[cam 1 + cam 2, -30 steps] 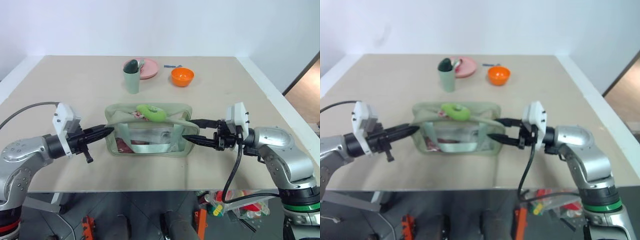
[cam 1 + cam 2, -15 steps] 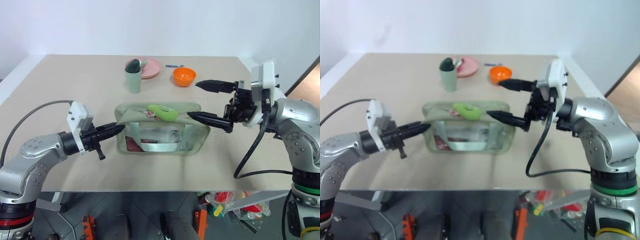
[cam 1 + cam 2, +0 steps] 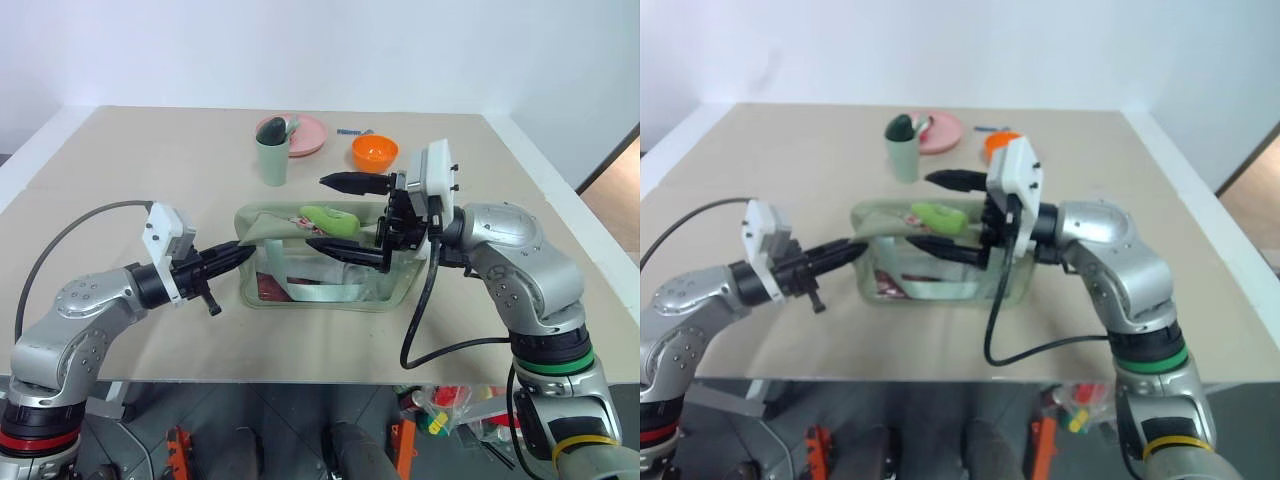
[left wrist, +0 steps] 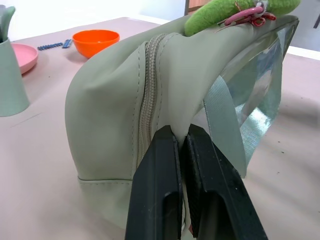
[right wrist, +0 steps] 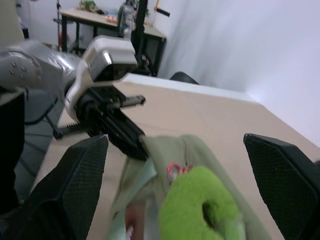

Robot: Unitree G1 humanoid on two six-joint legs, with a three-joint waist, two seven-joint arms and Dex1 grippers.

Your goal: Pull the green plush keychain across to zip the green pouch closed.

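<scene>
Green plush keychain [image 3: 330, 221] lies on top of the green pouch [image 3: 325, 293], near its middle. Pouch holds red and white items behind clear panels. Right gripper [image 3: 338, 216] spread wide, fingers either side of keychain, not gripping. Left gripper [image 3: 240, 253] pinched closed on pouch's left end fabric. Behind pouch: cup [image 3: 271, 160], pink plate [image 3: 308, 134], orange bowl [image 3: 375, 152].

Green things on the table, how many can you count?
3. The green pouch sits at the middle of the table. The green plush keychain lies on top of it. A sage-green cup stands behind, beside the pink plate.
</scene>
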